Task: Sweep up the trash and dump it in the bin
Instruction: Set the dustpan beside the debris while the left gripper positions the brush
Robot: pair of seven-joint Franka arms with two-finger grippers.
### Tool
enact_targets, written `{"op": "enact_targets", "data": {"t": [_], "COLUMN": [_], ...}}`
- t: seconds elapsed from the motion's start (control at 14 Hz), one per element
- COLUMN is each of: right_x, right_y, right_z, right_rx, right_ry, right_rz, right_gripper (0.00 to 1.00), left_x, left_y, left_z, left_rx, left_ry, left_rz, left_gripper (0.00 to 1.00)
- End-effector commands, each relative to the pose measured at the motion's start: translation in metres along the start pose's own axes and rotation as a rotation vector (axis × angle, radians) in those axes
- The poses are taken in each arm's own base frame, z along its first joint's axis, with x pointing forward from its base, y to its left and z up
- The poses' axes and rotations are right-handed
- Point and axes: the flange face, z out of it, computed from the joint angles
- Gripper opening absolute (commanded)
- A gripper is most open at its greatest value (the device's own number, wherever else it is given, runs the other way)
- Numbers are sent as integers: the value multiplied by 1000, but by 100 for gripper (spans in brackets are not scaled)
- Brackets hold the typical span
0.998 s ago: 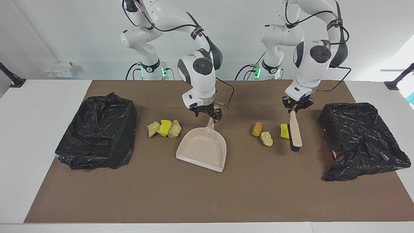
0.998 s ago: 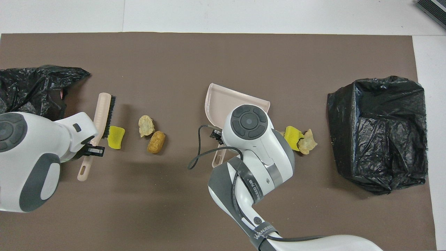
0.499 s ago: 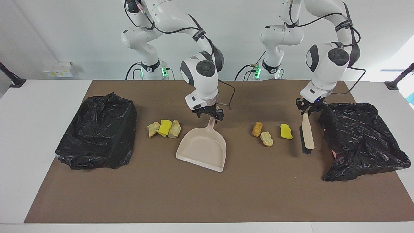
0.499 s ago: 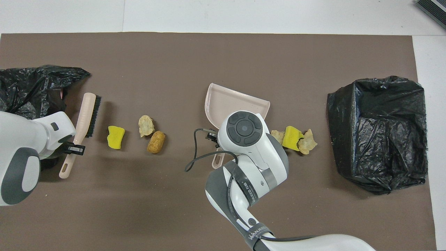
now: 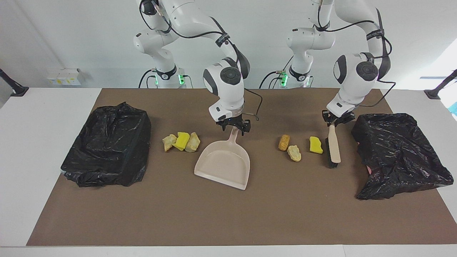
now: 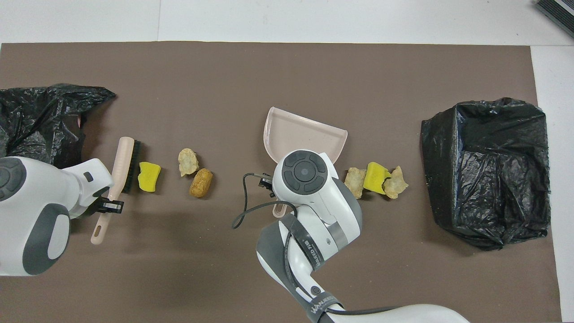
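Note:
A pale pink dustpan (image 5: 223,164) lies on the brown mat (image 5: 228,214), its mouth away from the robots. My right gripper (image 5: 234,128) is closing on its handle, still wide open; in the overhead view the wrist hides that gripper, and the dustpan (image 6: 305,132) shows past it. My left gripper (image 5: 334,121) is shut on the handle of a pink brush (image 5: 334,146), whose bristles stand right beside a yellow chunk (image 5: 315,145). A tan chunk (image 5: 294,152) and an orange-brown chunk (image 5: 284,141) lie between that and the dustpan. Three more chunks (image 5: 182,140) lie in a clump beside the dustpan, toward the right arm's end.
A bin lined with a black bag (image 5: 107,142) stands at the right arm's end of the mat, also in the overhead view (image 6: 486,170). A second, crumpled black bag (image 5: 400,153) lies at the left arm's end, close to the brush.
My left gripper swung the brush off toward the crumpled black bag, then brought it back beside the yellow chunk. The right wrist tilted over the dustpan handle; the dustpan and the chunks stayed put.

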Motion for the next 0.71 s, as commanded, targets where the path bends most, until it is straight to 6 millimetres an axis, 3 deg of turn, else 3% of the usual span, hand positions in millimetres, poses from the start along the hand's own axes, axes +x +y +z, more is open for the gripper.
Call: {"op": "enact_targets", "data": {"t": [0.0, 0.36, 0.5, 0.64], "right_x": [6, 9, -1, -4], "right_y": [3, 3, -1, 2], "right_z": [1, -2, -10, -31], "right_rx": [20, 18, 8, -20], "right_ry": [-14, -3, 21, 67], "right_rz": [-15, -27, -95, -207], "right_gripper": [0, 0, 0, 0], "left_x": [-14, -13, -14, -10], "left_y": [37, 104, 118, 119], "left_z": [-5, -10, -11, -14], "left_rx": [-2, 5, -15, -26], "left_ry": [27, 40, 40, 45], "left_rz": [-48, -110, -163, -171], "left_gripper": [0, 0, 0, 0]}}
